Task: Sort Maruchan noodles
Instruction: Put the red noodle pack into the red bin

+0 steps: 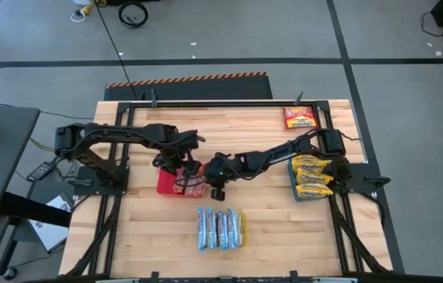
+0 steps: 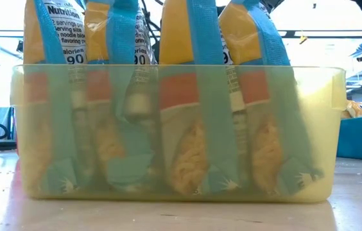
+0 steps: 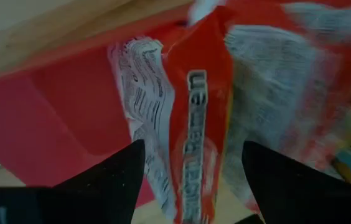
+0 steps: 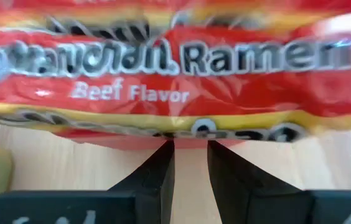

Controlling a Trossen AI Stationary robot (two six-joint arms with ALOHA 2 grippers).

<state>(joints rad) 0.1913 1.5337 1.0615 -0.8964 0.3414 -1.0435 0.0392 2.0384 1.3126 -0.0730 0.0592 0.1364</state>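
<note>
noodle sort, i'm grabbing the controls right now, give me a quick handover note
Left gripper: over the red tray, fingers open around a red packet.
Right gripper: at the table's middle beside the red tray, a red beef-flavor packet just past its nearly closed fingers; whether it grips the packet is unclear.
Done: blue-and-white packets stand in the yellow tray at the front; yellow-orange packets are stacked at the right edge.
Left: one red packet lies loose at the back right; finish the packets at the red tray, then fetch that one.
</note>
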